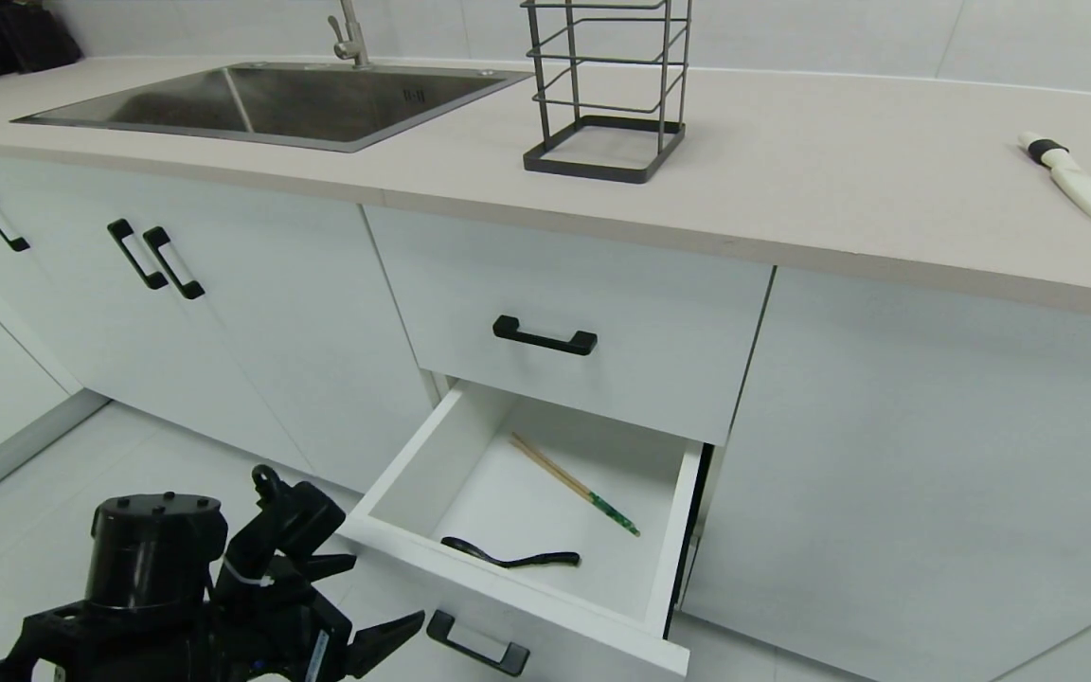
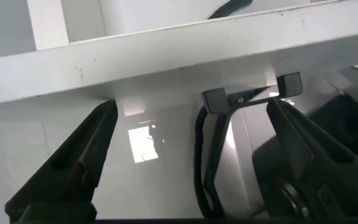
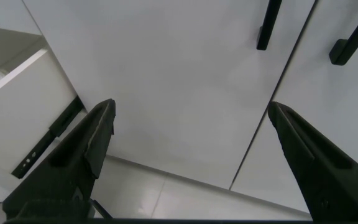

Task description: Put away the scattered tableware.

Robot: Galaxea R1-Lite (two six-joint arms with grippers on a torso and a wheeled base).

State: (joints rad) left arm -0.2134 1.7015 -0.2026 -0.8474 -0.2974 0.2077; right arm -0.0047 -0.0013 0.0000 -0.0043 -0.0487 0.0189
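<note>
Two green-tipped wooden chopsticks (image 1: 576, 485) lay diagonally in the open white drawer (image 1: 545, 606), green tips toward its front right. A black spoon (image 1: 510, 556) lay crosswise in front of them. The left gripper (image 2: 191, 106) and right gripper (image 3: 191, 107) gaped wide, empty.

Head camera looks down from well back over counter (image 1: 839, 180) and drawer (image 1: 422, 464). Left wrist camera, close, shares that drawer's handle (image 2: 253, 97), between left fingers (image 2: 73, 168). Right wrist camera closely faces cabinet doors (image 3: 179, 81) between right fingers (image 3: 73, 162).
</note>
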